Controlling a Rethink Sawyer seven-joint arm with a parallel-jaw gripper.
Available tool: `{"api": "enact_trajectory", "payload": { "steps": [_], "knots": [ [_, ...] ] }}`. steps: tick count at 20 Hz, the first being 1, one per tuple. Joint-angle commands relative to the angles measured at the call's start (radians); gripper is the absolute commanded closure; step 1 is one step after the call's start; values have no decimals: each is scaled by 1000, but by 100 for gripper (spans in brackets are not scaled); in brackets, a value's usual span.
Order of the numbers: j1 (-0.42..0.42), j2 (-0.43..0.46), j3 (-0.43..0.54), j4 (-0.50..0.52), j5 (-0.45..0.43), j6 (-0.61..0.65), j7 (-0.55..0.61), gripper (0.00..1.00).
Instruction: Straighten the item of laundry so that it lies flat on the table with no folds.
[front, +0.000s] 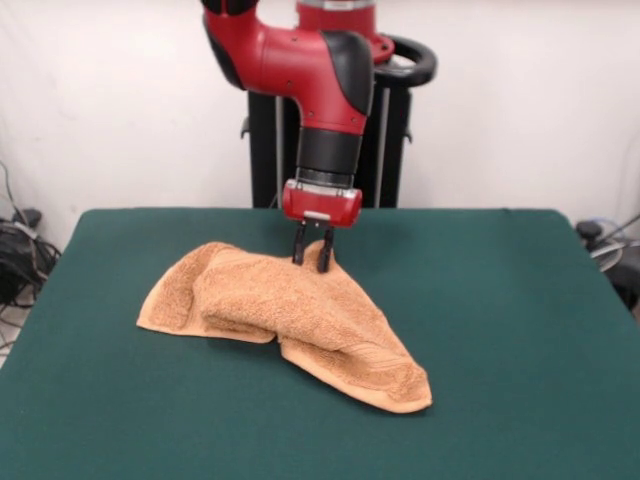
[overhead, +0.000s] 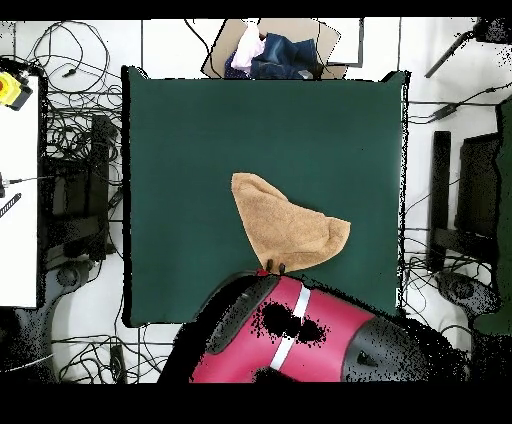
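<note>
- On the left of the front view, the towel starts with a rounded, doubled-over hump, its edge rolled under on the table. Plenty of bare green beyond it on that side.
- Moving to the towel's middle: layers are stacked here, with a thick fold running diagonally across it. Clearly not flat yet.
- At the towel's far edge, just behind that hump, the gripper hangs at a tilt from the red arm. Its two dark fingers stand apart with a raised peak of cloth between them, not yet pinching the towel's edge.
- Right of the gripper, the towel tapers down to a pointed corner nearest the camera, border band showing, lying on the felt.
- Overhead, the towel reads as a folded triangle near the table's centre, closer to the robot's side.
- My read: the step in hand is grasping the folded-over layer. Next calls for lifting it and drawing it away from the towel's centre so the upper layer peels open, without dragging the whole towel.
</note>
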Motion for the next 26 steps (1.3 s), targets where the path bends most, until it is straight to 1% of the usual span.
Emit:
{"api": "enact_trajectory", "payload": {
  "steps": [1,8,16,21,26],
  "knots": [
    [7,160,139,-174,120,189,186,100],
    [26,41,143,-64,134,237,200,100],
    [43,-163,147,110,135,336,226,100],
    [48,-327,171,201,152,443,238,100],
    [60,-524,198,282,196,593,243,100]
  ]
}}
